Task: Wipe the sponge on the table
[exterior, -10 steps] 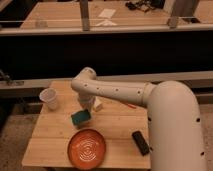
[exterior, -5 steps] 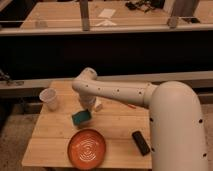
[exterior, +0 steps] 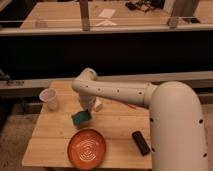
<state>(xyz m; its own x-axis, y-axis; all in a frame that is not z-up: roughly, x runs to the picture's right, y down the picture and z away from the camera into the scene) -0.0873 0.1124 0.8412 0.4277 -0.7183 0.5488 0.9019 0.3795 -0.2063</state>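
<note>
The teal-green sponge is held in my gripper above the small light-wood table, left of centre. My gripper hangs from the white arm directly above and behind the sponge, closed on its far edge. The arm reaches in from the lower right across the table. The arm's wrist hides where the gripper meets the sponge.
An orange plate sits near the table's front edge, just in front of the sponge. A white cup stands at the back left. A small black block lies at the front right. A long wooden workbench runs behind.
</note>
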